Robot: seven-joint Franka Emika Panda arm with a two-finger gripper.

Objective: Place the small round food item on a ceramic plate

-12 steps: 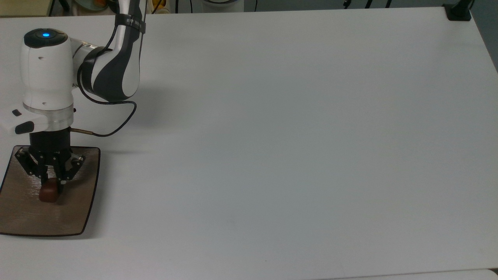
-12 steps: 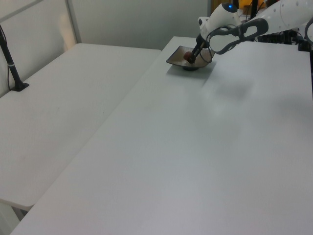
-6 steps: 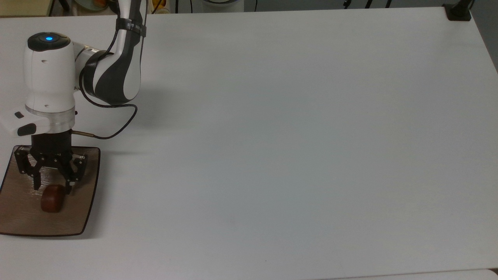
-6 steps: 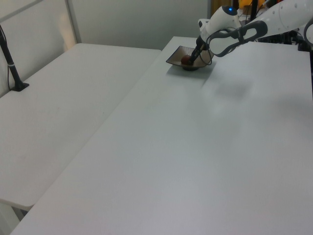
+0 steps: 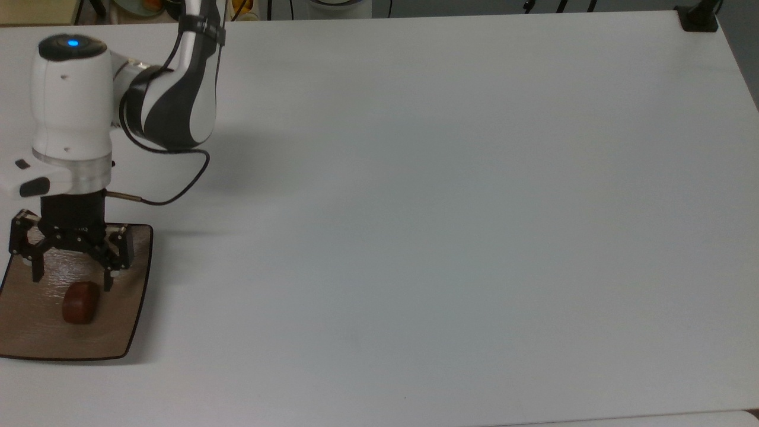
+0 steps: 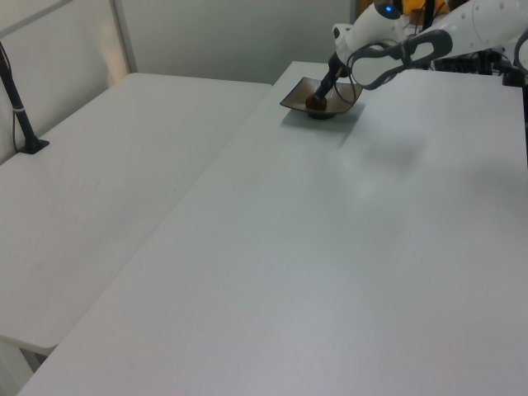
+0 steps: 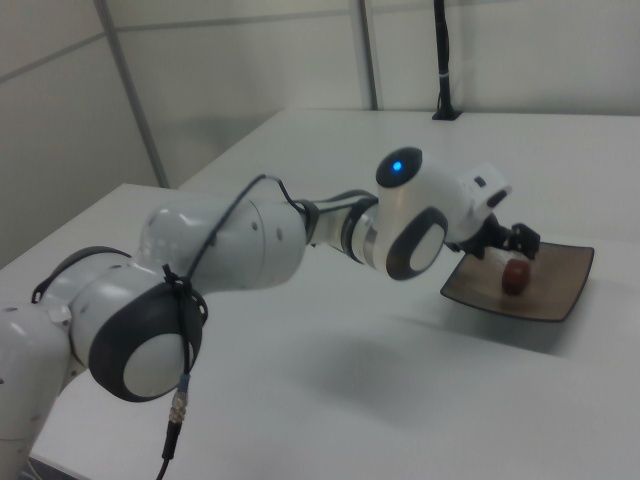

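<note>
The small round food item (image 5: 81,302), a dark reddish-brown lump, lies on the square tan-brown ceramic plate (image 5: 35,335) at the top view's lower left. It also shows on the plate (image 7: 555,290) in the right view as a red lump (image 7: 515,276), and in the left view (image 6: 314,101) on the plate (image 6: 295,99) at the table's far end. My gripper (image 5: 72,279) hangs just above the food item, open and holding nothing, fingers spread to either side.
The white table (image 5: 450,207) stretches wide to the top view's right of the plate. The arm's cable (image 5: 178,190) loops beside the wrist. A black post base (image 5: 698,18) stands at the far right corner. A second table (image 6: 99,181) adjoins in the left view.
My gripper let go of the food item, spread its fingers and rose off it. The item now rests free on the plate.
</note>
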